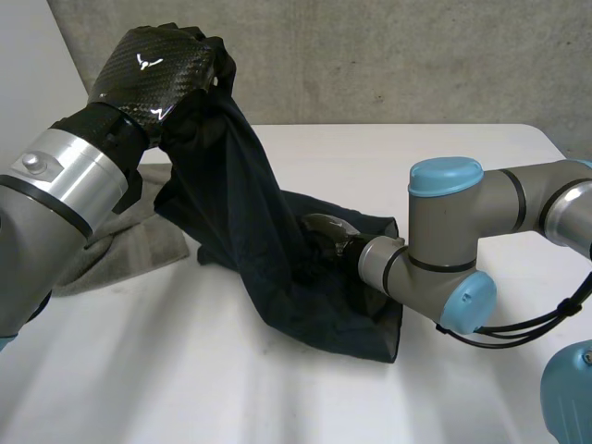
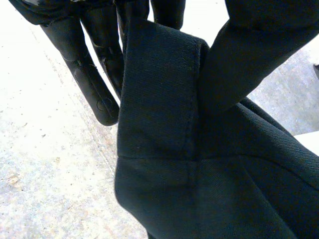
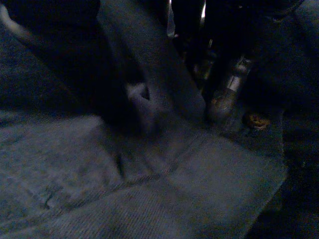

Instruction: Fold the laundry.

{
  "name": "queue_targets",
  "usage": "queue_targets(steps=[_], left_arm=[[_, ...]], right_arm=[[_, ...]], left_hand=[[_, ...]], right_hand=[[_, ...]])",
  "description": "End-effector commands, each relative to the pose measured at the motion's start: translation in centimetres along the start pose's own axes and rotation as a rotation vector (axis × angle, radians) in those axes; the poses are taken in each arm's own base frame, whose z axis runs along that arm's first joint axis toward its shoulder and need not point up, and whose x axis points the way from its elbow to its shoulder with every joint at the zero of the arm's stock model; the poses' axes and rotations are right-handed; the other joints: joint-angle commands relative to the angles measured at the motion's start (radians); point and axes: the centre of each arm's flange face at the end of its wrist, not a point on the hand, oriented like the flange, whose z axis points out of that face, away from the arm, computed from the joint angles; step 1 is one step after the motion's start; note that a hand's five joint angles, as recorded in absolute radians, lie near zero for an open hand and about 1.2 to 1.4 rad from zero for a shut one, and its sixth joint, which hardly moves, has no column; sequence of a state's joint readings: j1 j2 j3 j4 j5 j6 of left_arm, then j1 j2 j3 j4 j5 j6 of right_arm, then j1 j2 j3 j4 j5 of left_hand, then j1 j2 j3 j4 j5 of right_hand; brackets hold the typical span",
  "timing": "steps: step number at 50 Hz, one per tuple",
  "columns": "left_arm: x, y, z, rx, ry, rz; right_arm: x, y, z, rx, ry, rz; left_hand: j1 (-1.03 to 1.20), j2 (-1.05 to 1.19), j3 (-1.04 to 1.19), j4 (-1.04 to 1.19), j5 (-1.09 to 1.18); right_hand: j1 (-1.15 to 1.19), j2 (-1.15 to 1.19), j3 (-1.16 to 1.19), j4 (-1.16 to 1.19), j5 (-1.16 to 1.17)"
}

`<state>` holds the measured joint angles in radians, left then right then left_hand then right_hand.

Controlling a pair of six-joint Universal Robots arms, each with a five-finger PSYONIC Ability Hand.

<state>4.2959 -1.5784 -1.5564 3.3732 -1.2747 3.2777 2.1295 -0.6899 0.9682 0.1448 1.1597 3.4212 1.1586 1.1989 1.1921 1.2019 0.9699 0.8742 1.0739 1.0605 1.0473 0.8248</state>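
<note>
High above the left side of the worktop (image 1: 166, 388), your left hand (image 1: 162, 74) is closed round the top of the dark garment (image 1: 231, 203). In its wrist view you see a hemmed, stitched edge of the cloth running up between the fingers (image 2: 94, 84) and hanging below them. From that grip the garment drops in a long drape to the worktop, where its lower part lies bunched and spread toward the right, near the middle of the surface.

Your right arm (image 1: 453, 245) reaches in from the right, low over the worktop, and the right hand (image 1: 324, 231) is pushed into the folds of the lying part. Cloth laps around it, so you cannot tell whether it grips anything or rests slack. In the right wrist view the hand sits over dark-blue woven fabric with a seam crossing it, and a small round button (image 3: 256, 119) lies just beside the hand.

A grey cloth (image 1: 129, 242) lies crumpled on the worktop under your left arm — the hanging garment overlaps its right edge. A concrete wall (image 1: 388, 55) stands behind the worktop.
</note>
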Motion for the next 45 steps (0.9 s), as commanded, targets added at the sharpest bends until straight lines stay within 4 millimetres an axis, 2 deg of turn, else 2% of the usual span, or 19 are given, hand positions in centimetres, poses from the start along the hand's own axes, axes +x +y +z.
queue_targets(steps=[1, 4, 5, 8, 9, 12, 13, 17, 18, 22, 27, 28, 31, 32, 33, 36, 38, 40, 45], left_arm=[[-0.1, -0.3, 0.0, 0.007, -0.005, 0.003], [-0.2, -0.4, 0.1, 0.011, -0.009, 0.005], [-0.3, -0.4, 0.1, 0.011, -0.010, 0.005], [-0.5, -0.6, 0.1, 0.017, -0.017, 0.009], [-0.5, -0.6, 0.1, 0.017, -0.018, 0.009], [-0.8, -1.2, 0.0, 0.028, -0.027, 0.013], [-0.9, -1.4, 0.0, 0.034, -0.028, 0.015], [-1.1, -3.6, -0.1, 0.095, -0.039, 0.030], [-1.1, -4.8, -0.2, 0.126, -0.042, 0.035], [-1.1, -7.1, -0.7, 0.186, -0.050, 0.050], [-1.0, -7.4, -1.1, 0.193, -0.046, 0.051], [-1.0, -7.1, -1.1, 0.186, -0.045, 0.049], [-0.6, -5.8, -1.3, 0.144, -0.035, 0.037], [-0.6, -5.4, -1.4, 0.135, -0.034, 0.037], [-0.4, -5.0, -1.4, 0.124, -0.031, 0.033], [-0.1, -4.1, -1.7, 0.096, -0.023, 0.024], [0.0, -3.5, -1.7, 0.080, -0.021, 0.020], [0.0, -3.3, -1.8, 0.073, -0.020, 0.017], [0.2, -2.1, -1.8, 0.039, -0.014, 0.009]], right_arm=[[0.9, -6.1, -2.1, 0.186, 0.141, -0.089], [1.2, -10.6, -5.1, 0.278, 0.179, -0.216], [1.2, -12.6, -7.1, 0.308, 0.201, -0.327], [0.3, -14.5, -9.8, 0.311, 0.223, -0.495], [-0.6, -15.6, -11.6, 0.312, 0.239, -0.598], [-1.8, -17.1, -14.3, 0.317, 0.281, -0.724], [-3.0, -17.8, -15.8, 0.332, 0.295, -0.785], [-5.1, -19.7, -18.6, 0.415, 0.323, -0.849], [-5.5, -20.0, -19.0, 0.430, 0.327, -0.855], [-6.2, -20.6, -19.9, 0.460, 0.342, -0.867], [-5.7, -19.1, -19.0, 0.396, 0.324, -0.833], [-5.2, -18.1, -18.5, 0.353, 0.317, -0.804], [-3.9, -16.2, -17.2, 0.279, 0.300, -0.732], [-2.8, -14.8, -16.0, 0.220, 0.290, -0.667], [-2.2, -14.0, -15.3, 0.188, 0.284, -0.624], [-0.5, -10.9, -13.4, 0.072, 0.260, -0.447], [0.1, -9.8, -12.8, 0.036, 0.246, -0.359], [0.8, -8.3, -12.5, 0.000, 0.246, -0.254], [1.2, -5.8, -12.0, -0.017, 0.207, -0.144]], left_hand=[[0.238, 0.197, 0.204, 0.194, 0.252], [0.238, 0.197, 0.204, 0.194, 0.252], [0.238, 0.197, 0.204, 0.194, 0.252], [0.238, 0.197, 0.204, 0.194, 0.252], [0.238, 0.197, 0.204, 0.194, 0.252], [0.238, 0.197, 0.204, 0.194, 0.252], [0.238, 0.197, 0.204, 0.194, 0.252], [0.238, 0.197, 0.204, 0.194, 0.252], [0.238, 0.197, 0.204, 0.194, 0.252], [0.238, 0.197, 0.204, 0.194, 0.252], [0.238, 0.197, 0.204, 0.194, 0.252], [0.238, 0.197, 0.204, 0.194, 0.252], [0.238, 0.197, 0.204, 0.194, 0.252], [0.238, 0.197, 0.204, 0.194, 0.252], [0.238, 0.197, 0.204, 0.194, 0.252], [0.238, 0.197, 0.204, 0.194, 0.252], [0.238, 0.197, 0.204, 0.194, 0.252], [0.238, 0.197, 0.204, 0.194, 0.252], [0.238, 0.197, 0.204, 0.194, 0.252]], right_hand=[[0.522, 0.322, 0.336, 0.349, 0.397], [0.522, 0.322, 0.336, 0.349, 0.397], [0.522, 0.322, 0.336, 0.349, 0.397], [0.522, 0.322, 0.336, 0.349, 0.397], [0.522, 0.322, 0.336, 0.349, 0.397], [0.522, 0.322, 0.336, 0.349, 0.397], [0.522, 0.322, 0.336, 0.349, 0.397], [0.522, 0.322, 0.336, 0.349, 0.397], [0.522, 0.322, 0.336, 0.349, 0.397], [0.522, 0.322, 0.336, 0.349, 0.397], [0.522, 0.322, 0.336, 0.349, 0.397], [0.474, 0.274, 0.287, 0.301, 0.349], [-0.200, -0.399, -0.386, -0.373, -0.325], [-0.565, -0.765, -0.752, -0.738, -0.690], [-0.682, -0.882, -0.869, -0.855, -0.807], [-0.700, -0.899, -0.886, -0.873, -0.825], [-0.700, -0.899, -0.886, -0.873, -0.825], [-0.700, -0.899, -0.886, -0.873, -0.825], [-0.700, -0.899, -0.886, -0.873, -0.825]])
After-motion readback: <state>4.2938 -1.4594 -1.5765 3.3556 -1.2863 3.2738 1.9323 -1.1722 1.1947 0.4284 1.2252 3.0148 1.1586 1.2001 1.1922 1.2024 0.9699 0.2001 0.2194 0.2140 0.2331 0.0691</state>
